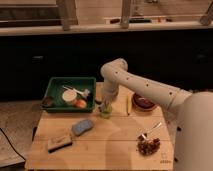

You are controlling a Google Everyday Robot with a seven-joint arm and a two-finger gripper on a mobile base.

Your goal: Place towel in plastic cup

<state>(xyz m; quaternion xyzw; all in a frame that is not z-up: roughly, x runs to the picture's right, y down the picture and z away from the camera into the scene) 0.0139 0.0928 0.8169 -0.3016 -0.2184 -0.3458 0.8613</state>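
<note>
The scene is a pale wooden tabletop (120, 152) seen from the front. My robot's white arm (145, 89) reaches in from the right. The arm bends downward, so its dark claw (106, 103) hangs straight over a small yellow-green plastic cup (105, 113). The plastic cup stands upright near the middle of the tabletop. The tip of the claw is level with the cup's mouth. I cannot tell whether the claw is wide, narrow or holding anything, because it shows only as a dark shape above the cup.

I take the towel (103, 107) to be the small pale bundle at the cup's mouth, directly under the claw, though it could be part of the claw itself. It looks crumpled and light-coloured, and it is mostly hidden.

If that is the towel, I judge that it has been brought to the cup. What remains is to let go, if the claw has not done so already, and lift clear.

A green plastic tray (55, 85) sits to the left of the cup and further back. A blue-grey soft pad (82, 126) lies flat in front of the cup to its left, well apart from the claw. A dark red bowl (143, 103) stands to the right of the cup.
</note>
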